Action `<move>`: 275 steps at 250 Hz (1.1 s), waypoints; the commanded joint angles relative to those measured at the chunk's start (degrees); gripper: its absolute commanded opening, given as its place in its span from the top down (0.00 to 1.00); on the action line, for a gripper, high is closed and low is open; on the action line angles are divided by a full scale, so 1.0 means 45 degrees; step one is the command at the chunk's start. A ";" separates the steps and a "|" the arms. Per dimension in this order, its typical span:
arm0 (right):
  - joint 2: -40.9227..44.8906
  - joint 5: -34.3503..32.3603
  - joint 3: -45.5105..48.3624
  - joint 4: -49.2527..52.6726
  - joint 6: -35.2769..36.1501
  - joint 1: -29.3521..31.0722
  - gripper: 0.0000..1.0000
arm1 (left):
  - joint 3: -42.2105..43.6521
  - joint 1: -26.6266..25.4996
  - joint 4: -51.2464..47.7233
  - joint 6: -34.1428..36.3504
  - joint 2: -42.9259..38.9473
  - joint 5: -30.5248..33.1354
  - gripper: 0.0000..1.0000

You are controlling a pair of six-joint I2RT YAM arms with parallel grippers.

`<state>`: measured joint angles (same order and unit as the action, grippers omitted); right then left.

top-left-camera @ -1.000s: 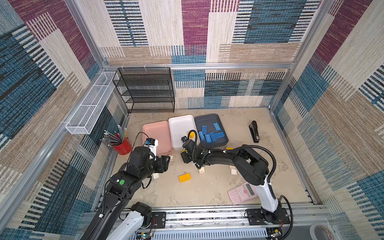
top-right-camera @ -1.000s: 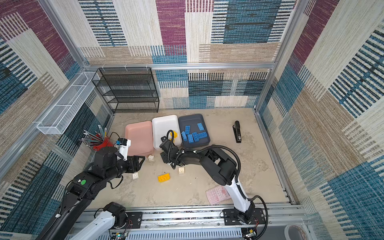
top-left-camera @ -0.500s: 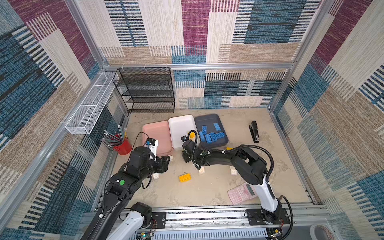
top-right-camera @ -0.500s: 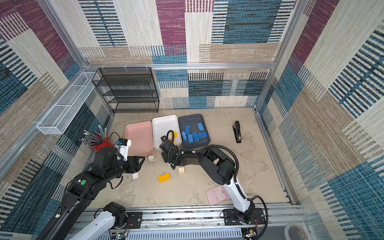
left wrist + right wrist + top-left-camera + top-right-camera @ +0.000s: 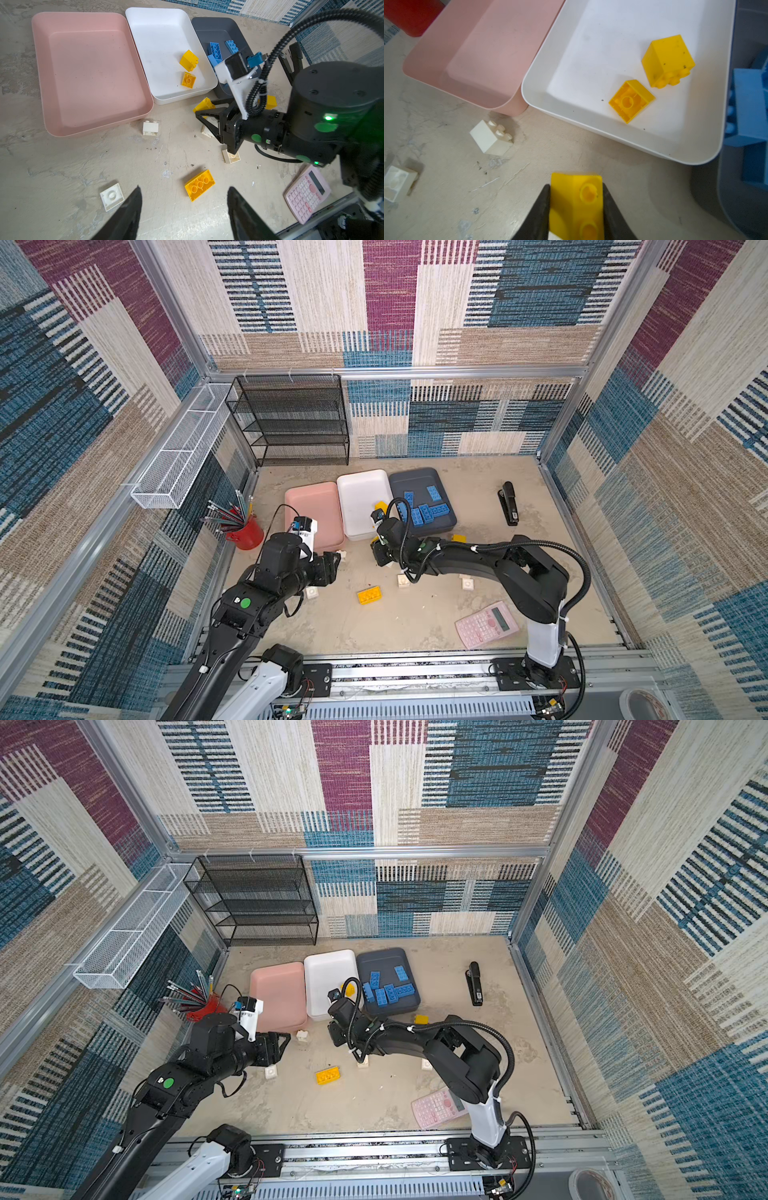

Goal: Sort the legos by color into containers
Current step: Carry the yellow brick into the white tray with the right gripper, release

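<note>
My right gripper (image 5: 575, 187) is shut on a yellow lego (image 5: 577, 207), just in front of the white tray (image 5: 591, 41); in both top views it sits low over the table (image 5: 380, 558) (image 5: 336, 1038). Two yellow legos (image 5: 667, 60) (image 5: 631, 100) lie in the white tray. Blue legos (image 5: 428, 510) fill the dark grey tray (image 5: 411, 481). The pink tray (image 5: 311, 502) holds nothing. My left gripper (image 5: 184, 189) hangs open above the table near a flat yellow lego (image 5: 199, 185). White legos (image 5: 150, 128) (image 5: 112, 196) (image 5: 231, 156) lie loose on the table.
A red pencil cup (image 5: 245, 531) stands left of the trays. A pink calculator (image 5: 486, 624) lies front right and a black stapler (image 5: 509, 508) at the right. A black wire shelf (image 5: 299, 423) and a white mesh basket (image 5: 183, 448) line the back left. Another yellow lego (image 5: 458, 538) lies by the grey tray.
My right gripper has shut on the yellow lego in front of the white tray. The left arm has stayed where it was, jaws unchanged.
</note>
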<state>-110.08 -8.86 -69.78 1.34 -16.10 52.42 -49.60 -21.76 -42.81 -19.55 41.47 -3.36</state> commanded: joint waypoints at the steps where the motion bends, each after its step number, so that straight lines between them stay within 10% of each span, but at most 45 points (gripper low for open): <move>1: 0.0539 0.0436 0.0049 0.0051 -0.0212 0.0001 0.70 | 0.0083 0.0021 -0.0074 0.0106 0.0022 -0.0080 0.34; 204: -0.3233 0.2859 -0.5595 0.1641 0.1184 -0.2937 0.69 | 0.0044 0.0011 -0.0217 0.0087 0.0655 -0.0454 0.34; 275: -0.4140 0.3210 -0.7198 0.2152 0.1279 -0.2939 0.41 | -0.0108 -0.0139 -0.0545 -0.0260 0.1315 -0.0175 0.34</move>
<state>-128.88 4.64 -101.73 10.52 -10.83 39.24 -49.28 -21.91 -43.29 -19.79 46.02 -4.93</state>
